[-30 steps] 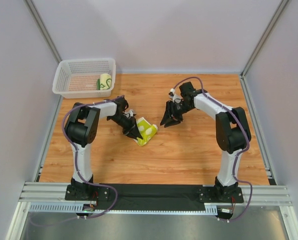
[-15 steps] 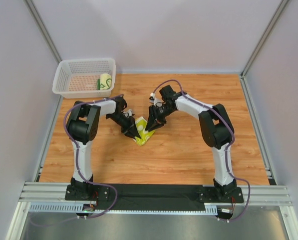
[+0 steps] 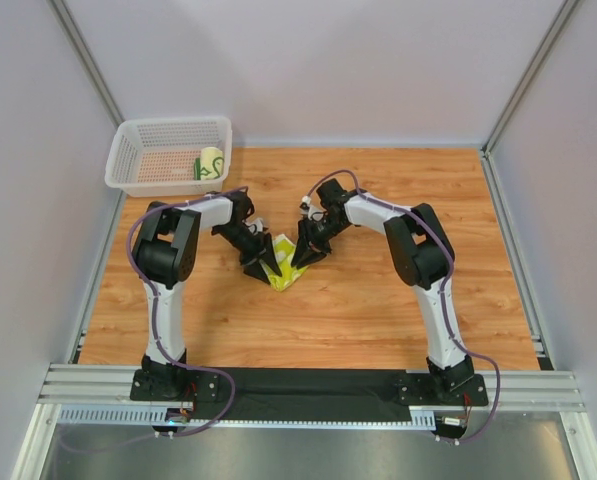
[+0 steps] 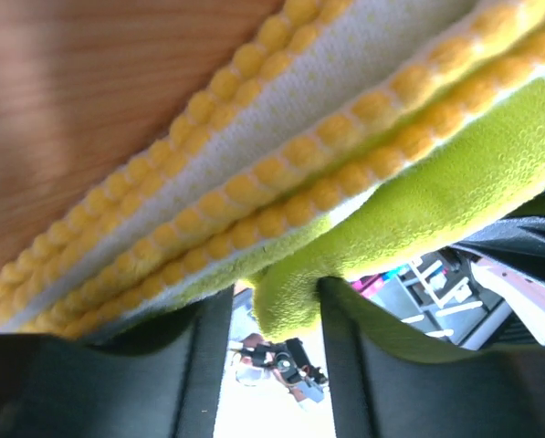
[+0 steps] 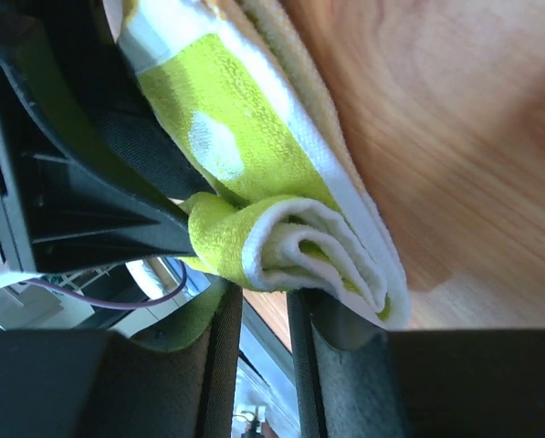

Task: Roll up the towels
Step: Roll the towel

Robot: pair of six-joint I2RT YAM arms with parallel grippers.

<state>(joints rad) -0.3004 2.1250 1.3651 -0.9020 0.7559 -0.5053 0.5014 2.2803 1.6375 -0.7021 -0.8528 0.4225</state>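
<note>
Two grippers meet tip to tip on wooden table (image 3: 378, 300). Folded lime-yellow terry towel (image 3: 284, 274) between them. Left gripper (image 3: 263, 266) released, jaws parted, fold loose in gap. Right gripper (image 3: 300, 256) jaws narrow, fold at fingertips, grasp cannot be told.

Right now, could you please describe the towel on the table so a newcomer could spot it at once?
On the wooden table, look where the left gripper and right gripper meet. The towel lies folded between them, lime-yellow and white; the rolled towel sits apart in the white basket.
</note>
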